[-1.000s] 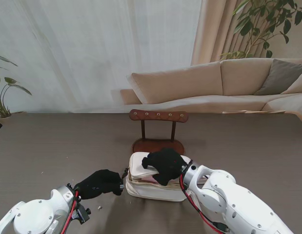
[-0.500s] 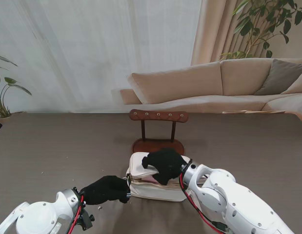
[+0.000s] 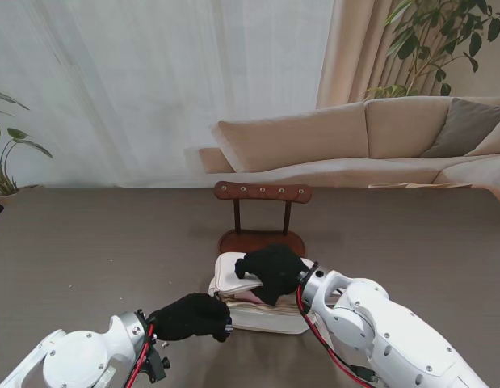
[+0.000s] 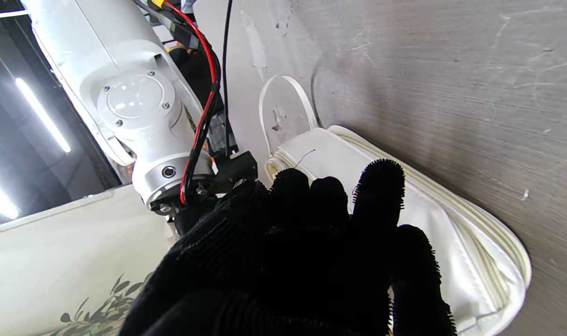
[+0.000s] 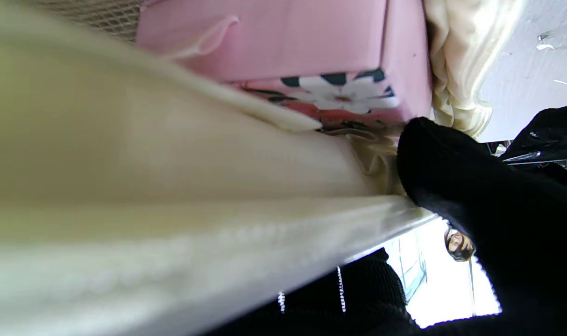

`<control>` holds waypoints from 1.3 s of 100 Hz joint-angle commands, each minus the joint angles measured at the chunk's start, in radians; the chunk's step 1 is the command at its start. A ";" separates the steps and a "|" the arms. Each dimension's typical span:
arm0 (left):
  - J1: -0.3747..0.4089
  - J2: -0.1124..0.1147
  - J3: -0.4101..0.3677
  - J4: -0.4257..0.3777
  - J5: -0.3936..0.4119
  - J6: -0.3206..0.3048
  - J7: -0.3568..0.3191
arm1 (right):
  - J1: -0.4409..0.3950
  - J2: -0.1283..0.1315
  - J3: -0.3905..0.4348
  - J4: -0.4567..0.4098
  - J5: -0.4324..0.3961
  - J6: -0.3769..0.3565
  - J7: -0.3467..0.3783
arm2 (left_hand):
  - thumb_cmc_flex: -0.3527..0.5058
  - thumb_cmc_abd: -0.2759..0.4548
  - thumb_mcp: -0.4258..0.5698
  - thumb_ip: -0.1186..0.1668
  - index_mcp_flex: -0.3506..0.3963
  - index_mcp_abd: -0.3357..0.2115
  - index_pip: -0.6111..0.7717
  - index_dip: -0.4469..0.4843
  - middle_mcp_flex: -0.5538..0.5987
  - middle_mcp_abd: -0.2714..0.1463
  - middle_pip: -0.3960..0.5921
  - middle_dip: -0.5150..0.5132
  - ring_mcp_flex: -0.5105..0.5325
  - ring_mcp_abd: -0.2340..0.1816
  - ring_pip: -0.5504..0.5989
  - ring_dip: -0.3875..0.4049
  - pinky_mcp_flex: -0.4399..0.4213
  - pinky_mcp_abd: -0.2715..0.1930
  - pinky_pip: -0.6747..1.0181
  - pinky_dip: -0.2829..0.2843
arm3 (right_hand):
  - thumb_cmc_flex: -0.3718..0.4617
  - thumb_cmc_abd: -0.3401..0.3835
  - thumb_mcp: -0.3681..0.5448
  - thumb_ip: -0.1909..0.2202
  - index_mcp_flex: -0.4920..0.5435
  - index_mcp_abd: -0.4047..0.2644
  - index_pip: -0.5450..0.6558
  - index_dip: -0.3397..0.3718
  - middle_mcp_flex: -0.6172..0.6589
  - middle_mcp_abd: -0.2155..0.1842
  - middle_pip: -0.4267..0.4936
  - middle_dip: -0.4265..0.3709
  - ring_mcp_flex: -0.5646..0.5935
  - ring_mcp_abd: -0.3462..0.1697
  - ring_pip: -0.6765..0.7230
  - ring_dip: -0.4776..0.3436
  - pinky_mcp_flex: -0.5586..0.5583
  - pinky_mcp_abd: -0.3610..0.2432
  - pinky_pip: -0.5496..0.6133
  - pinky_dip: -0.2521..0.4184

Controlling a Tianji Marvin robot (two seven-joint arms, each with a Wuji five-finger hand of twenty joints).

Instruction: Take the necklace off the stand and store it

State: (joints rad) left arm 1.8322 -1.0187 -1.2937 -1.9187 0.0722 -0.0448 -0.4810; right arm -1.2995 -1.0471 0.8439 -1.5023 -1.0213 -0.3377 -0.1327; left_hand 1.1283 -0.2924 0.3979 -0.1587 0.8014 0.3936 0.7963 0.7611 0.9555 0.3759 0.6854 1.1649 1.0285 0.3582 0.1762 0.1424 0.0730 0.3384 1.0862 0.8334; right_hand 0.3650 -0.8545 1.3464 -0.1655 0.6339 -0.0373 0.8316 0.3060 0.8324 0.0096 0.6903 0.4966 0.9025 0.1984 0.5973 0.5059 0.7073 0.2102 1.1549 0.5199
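Note:
The wooden necklace stand (image 3: 262, 192) stands bare in the middle of the table, and I see no necklace in any view. Nearer to me lies a white zip pouch (image 3: 262, 317). My right hand (image 3: 272, 272) is on top of it, part open on the raised lid (image 3: 229, 275). The right wrist view shows that cream lid (image 5: 148, 186) close up, with a pink box with a flowered side (image 5: 288, 42) inside. My left hand (image 3: 193, 317) is curled at the pouch's near edge, fingers part open there. In the left wrist view those fingers (image 4: 311, 242) lie over the white pouch (image 4: 456, 224), hiding the zipper pull.
The stand's round base (image 3: 262, 241) touches the pouch's far side. Small crumbs (image 3: 165, 345) lie on the grey table (image 3: 88, 242) beside my left wrist. A sofa and potted plants sit beyond the far edge.
My left hand has slid to the right along the pouch's near edge, from its left corner toward the middle. The right hand has stayed on the lid.

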 commanded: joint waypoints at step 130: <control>-0.076 -0.003 0.119 -0.016 -0.082 -0.095 -0.028 | 0.036 -0.012 -0.118 0.162 0.079 0.014 0.035 | 0.001 -0.009 0.032 0.022 0.074 -0.065 0.042 -0.013 0.072 -0.018 0.083 -0.011 0.182 -0.029 0.105 0.013 0.154 0.065 0.277 0.170 | 0.027 0.032 0.088 0.013 0.044 -0.007 0.014 0.021 0.014 -0.013 -0.009 -0.006 0.193 -0.189 0.028 -0.021 -0.162 -0.089 0.050 -0.026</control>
State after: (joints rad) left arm 1.7747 -1.0082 -1.1982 -1.9227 0.0056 -0.1318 -0.4744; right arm -1.2192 -1.0605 0.7666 -1.4242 -0.9316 -0.3299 -0.1516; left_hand 1.1283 -0.2913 0.4131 -0.1578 0.8259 0.4302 0.7962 0.7528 0.9732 0.4111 0.7236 1.1408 1.1565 0.3836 0.2666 0.1546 0.2051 0.4298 1.2043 0.9211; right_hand 0.2924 -0.8540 1.3443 -0.2188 0.6671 -0.0311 0.8802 0.3323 0.8506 0.0068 0.7604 0.5324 0.9228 0.1982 0.7806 0.6241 0.7090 0.2033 1.1818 0.5194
